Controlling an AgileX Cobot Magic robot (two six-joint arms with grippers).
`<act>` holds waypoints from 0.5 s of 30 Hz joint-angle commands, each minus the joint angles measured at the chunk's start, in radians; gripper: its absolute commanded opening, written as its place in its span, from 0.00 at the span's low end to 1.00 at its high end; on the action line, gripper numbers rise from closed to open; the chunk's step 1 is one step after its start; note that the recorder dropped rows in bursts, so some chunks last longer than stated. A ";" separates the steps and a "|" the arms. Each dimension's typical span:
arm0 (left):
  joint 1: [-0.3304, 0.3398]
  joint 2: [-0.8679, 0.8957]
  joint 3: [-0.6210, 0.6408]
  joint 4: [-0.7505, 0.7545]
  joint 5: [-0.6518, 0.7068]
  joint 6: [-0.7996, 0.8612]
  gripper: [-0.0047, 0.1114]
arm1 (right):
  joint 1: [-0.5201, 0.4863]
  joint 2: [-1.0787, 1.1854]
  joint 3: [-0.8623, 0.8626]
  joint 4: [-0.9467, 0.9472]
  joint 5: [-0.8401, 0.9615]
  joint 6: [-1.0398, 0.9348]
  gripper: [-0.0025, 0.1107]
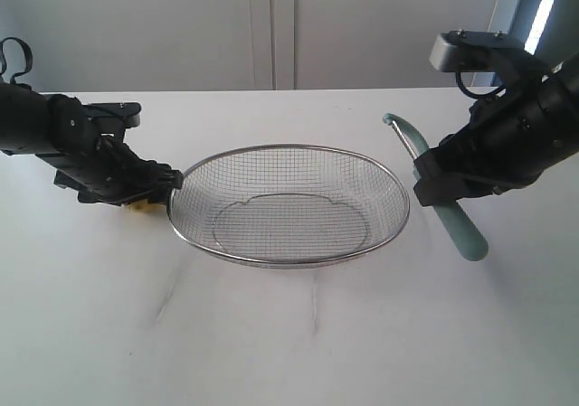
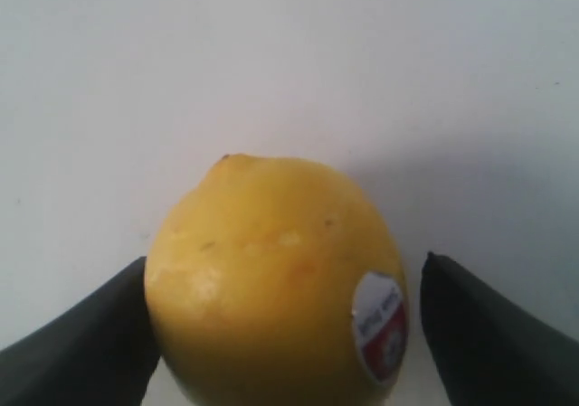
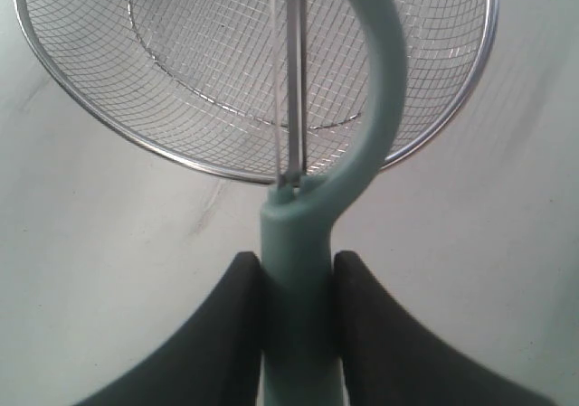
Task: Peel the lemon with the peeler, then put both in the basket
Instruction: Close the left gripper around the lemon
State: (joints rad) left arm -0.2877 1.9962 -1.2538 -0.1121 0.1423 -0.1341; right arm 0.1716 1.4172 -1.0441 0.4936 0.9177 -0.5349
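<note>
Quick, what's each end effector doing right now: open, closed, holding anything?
Left end effector: open, straddling the lemon, with a gap showing on one side.
Right end effector: closed on the peeler handle.

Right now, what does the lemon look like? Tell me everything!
The lemon is round, bright yellow, with faintly dimpled, unpeeled skin. A small nub tops one end, and a red-and-white sticker sits on its side. It rests on the white table, just outside the basket, between the fingers of the left pincer; one touches it, the other shows a slim gap.
</note>
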 commanded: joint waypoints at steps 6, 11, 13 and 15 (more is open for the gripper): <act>-0.003 0.009 0.004 -0.007 -0.017 0.002 0.72 | -0.004 -0.002 -0.002 0.007 -0.008 0.001 0.02; -0.003 0.009 0.004 -0.007 -0.039 0.002 0.72 | -0.004 -0.002 -0.002 0.007 -0.006 0.002 0.02; -0.003 0.009 0.004 -0.007 -0.041 0.002 0.72 | -0.004 -0.002 -0.002 0.007 -0.006 0.017 0.02; -0.003 0.009 0.004 -0.007 -0.044 0.002 0.72 | -0.004 -0.002 -0.002 0.007 -0.006 0.017 0.02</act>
State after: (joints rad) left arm -0.2877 2.0085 -1.2538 -0.1121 0.0961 -0.1308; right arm 0.1716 1.4172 -1.0441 0.4936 0.9177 -0.5236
